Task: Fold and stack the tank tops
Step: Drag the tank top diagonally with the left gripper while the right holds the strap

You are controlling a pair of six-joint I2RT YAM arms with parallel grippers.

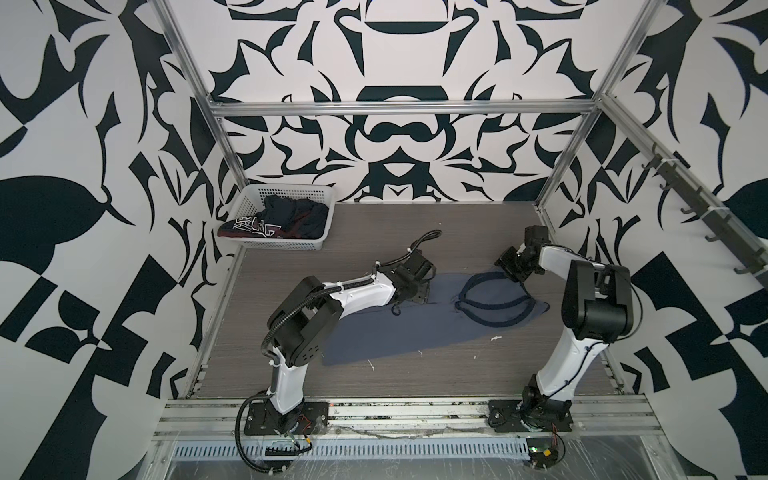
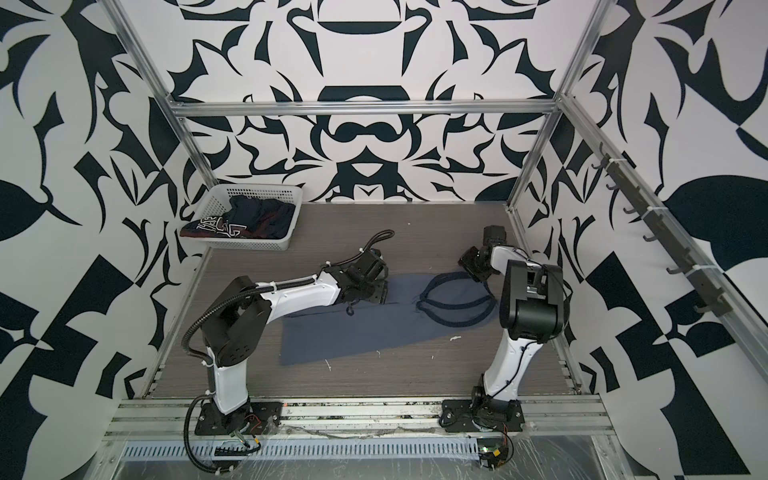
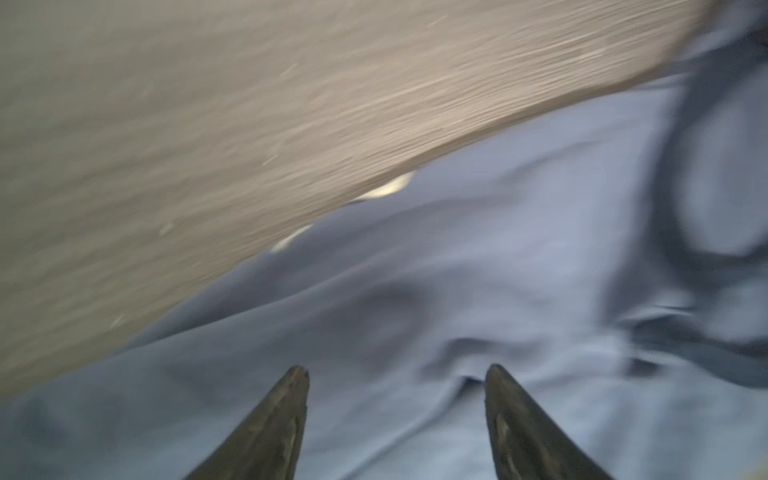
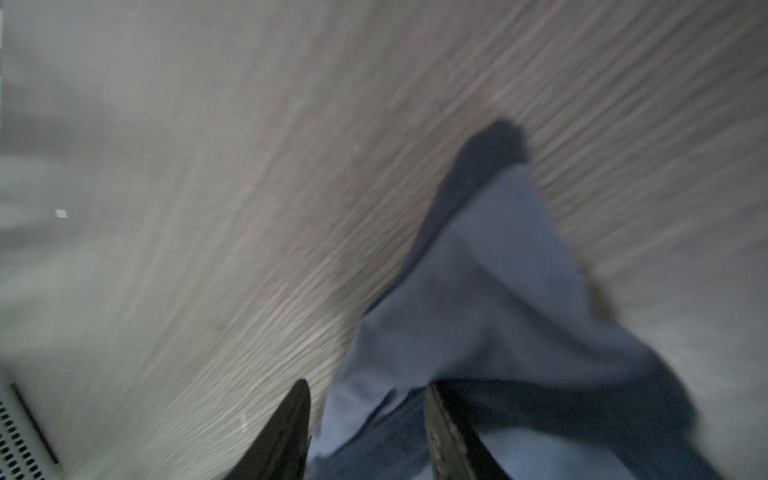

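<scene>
The slate grey-blue tank top (image 1: 399,328) (image 2: 357,328) lies spread on the table, its navy-trimmed straps (image 1: 490,301) looping at the right end. My left gripper (image 1: 419,293) (image 2: 376,293) hangs low over the top's far edge, open, with cloth (image 3: 415,291) under its bare fingertips (image 3: 395,370). My right gripper (image 1: 509,268) (image 2: 471,266) hovers at the far side of the straps, open, a fold of cloth (image 4: 478,291) lying beyond its jaws (image 4: 368,384). The dark navy tank top (image 1: 286,220) (image 2: 249,220) lies crumpled in the basket.
A white perforated basket (image 1: 291,188) (image 2: 257,188) stands at the table's back left corner. Metal frame posts (image 1: 561,166) rise at the back corners. Small white scraps (image 1: 494,338) lie near the top's front edge. A slotted rail (image 1: 374,449) runs along the front.
</scene>
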